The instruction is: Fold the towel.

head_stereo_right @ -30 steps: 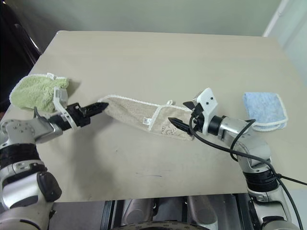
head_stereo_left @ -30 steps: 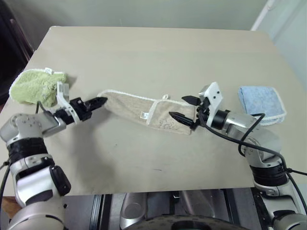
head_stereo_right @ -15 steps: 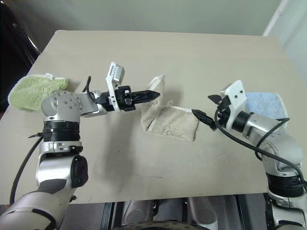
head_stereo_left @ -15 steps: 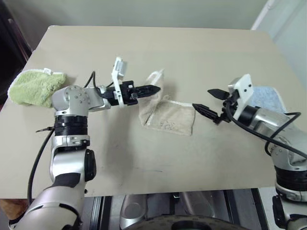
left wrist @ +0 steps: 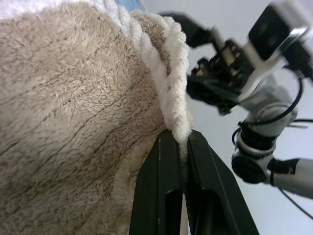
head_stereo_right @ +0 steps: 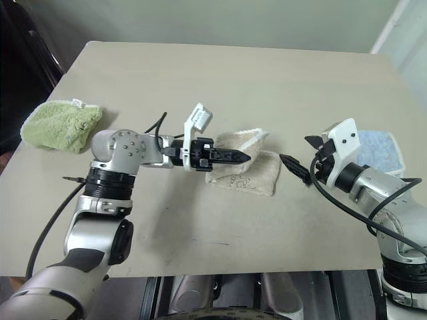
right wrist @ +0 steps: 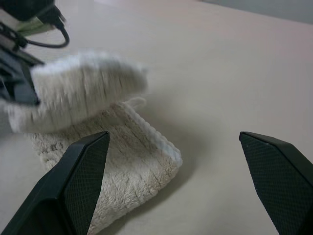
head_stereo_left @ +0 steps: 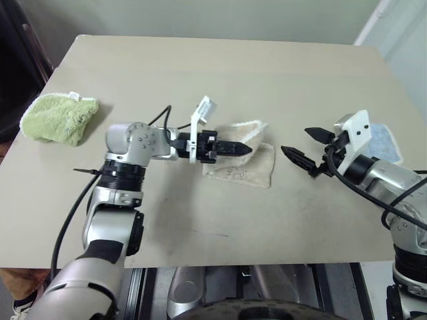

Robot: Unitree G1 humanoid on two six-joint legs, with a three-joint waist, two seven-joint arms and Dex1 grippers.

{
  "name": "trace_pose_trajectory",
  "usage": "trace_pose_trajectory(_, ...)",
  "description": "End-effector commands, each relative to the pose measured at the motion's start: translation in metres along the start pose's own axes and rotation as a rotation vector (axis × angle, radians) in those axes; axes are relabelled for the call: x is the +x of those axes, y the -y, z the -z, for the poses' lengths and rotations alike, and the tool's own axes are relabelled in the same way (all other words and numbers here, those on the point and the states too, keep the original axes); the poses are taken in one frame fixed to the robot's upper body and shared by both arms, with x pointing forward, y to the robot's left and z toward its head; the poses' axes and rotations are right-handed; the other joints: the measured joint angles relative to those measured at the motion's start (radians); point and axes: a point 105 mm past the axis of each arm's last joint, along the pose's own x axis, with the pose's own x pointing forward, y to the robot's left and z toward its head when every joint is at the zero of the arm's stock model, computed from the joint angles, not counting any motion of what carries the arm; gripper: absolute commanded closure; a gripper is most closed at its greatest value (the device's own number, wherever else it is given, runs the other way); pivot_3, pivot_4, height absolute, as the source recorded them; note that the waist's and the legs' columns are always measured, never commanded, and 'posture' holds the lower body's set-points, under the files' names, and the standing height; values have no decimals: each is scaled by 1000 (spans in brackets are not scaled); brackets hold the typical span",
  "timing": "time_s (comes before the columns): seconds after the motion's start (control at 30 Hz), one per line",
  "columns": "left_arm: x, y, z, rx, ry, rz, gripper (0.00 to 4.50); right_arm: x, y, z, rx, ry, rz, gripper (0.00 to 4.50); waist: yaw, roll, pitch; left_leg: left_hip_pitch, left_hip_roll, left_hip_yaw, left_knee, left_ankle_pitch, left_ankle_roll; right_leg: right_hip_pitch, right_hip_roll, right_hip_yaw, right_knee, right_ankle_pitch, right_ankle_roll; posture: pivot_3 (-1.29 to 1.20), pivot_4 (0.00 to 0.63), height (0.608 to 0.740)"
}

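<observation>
Moved since a second ago: left gripper (head_stereo_right: 241,157) has carried the towel's (head_stereo_right: 250,175) far end across from the green-cloth side until it hangs over the near half; towel then lay stretched long between both grippers, now lies doubled and short.
Right gripper, change: right gripper (head_stereo_right: 301,155) stood with its jaws about the towel's end a second ago; it now sits withdrawn, just clear of the folded stack.
Left jaws: closed, pinching the white stitched border, as the left wrist view shows plainly.
Right jaws: spread wide, holding nothing; towel lies just ahead of them and apart.
Towel, place: mid-table (head_stereo_left: 200,73), lower layer flat beneath the left jaws, upper layer raised off it and hanging from their tips.
Step in hand: first fold, carried end over the stack and not yet laid down.
Progress, judged: roughly halfway; one fold nearly formed, edges not yet matched.
Next move calls for: lowering the pinched border onto the far edge of the lower layer so the borders meet, then releasing; a skewed drop would leave the fold crooked.
Bystanders: green cloth (head_stereo_left: 59,118) well behind the left jaws, blue cloth (head_stereo_right: 380,148) behind the right arm; neither touched.
</observation>
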Motion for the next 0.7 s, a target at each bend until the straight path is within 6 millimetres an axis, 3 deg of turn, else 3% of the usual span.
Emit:
trace_pose_trajectory(0.03, 12, -1, -4, 58, -24, -7, 4461, -6, 1, -14, -38, 49, 25, 0, 0, 0, 0, 0, 0, 0, 0, 0, 0, 0, 0, 0, 0, 0, 0, 0, 150, 703)
trace_pose_trajectory(0.3, 29, -9, 8, 129, -95, -34, 4461, -6, 2, -14, -44, 50, 44, 0, 1, 0, 0, 0, 0, 0, -1, 0, 0, 0, 0, 0, -2, 5, 9, 0, 150, 703)
trace_pose_trajectory(0.53, 28, -6, 12, 169, -101, -14, 4461, -5, 4, -13, -51, 49, 54, 0, 1, 0, 0, -1, 0, 0, -1, -1, 1, 1, 0, 0, -7, 6, 10, 0, 150, 703)
trace_pose_trajectory(0.7, 25, -4, 10, 175, -97, 1, 3143, -3, 5, -13, -51, 52, 56, 0, 1, 0, 0, -1, 0, 0, -1, -1, 3, 2, 0, 0, -11, 8, 11, 0, 150, 703)
